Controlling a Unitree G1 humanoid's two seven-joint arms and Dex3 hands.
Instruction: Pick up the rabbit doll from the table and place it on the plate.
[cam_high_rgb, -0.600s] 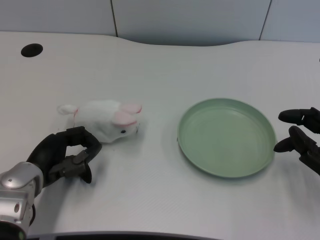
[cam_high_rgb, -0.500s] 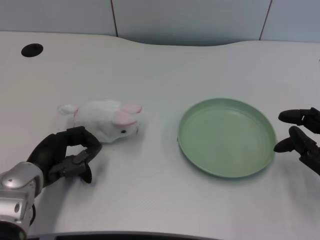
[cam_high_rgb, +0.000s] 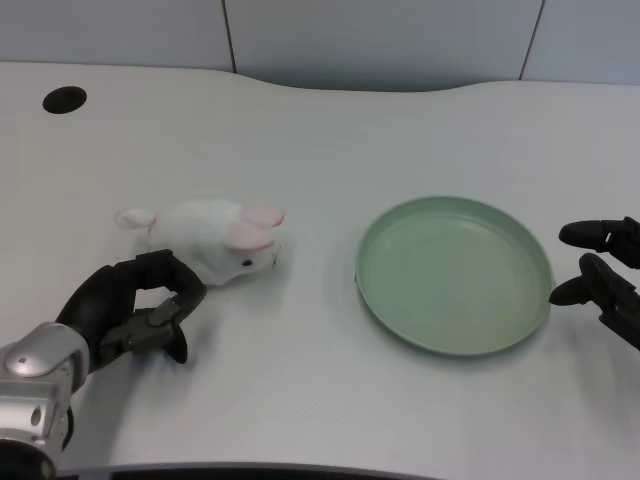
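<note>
- The rabbit doll (cam_high_rgb: 213, 240) lies on its side on the white table (cam_high_rgb: 300, 130), in the left half of the picture, with its pink ears pointing toward the plate (cam_high_rgb: 455, 274).
- The left hand (cam_high_rgb: 133, 310) is on the table just below and to the left of the doll, on the side nearer to the robot.
- Its fingers (cam_high_rgb: 165, 268) are curved and apart from the thumb, forming an open ring, and nothing is inside it.
- The top of the curved fingers comes very close to the lower edge of the doll; whether they touch it I cannot tell.
- The green plate is to the right of the doll, well apart from it, and the doll is not on it.
- A dark round hole (cam_high_rgb: 64, 99) is in the table at the far left corner.
</note>
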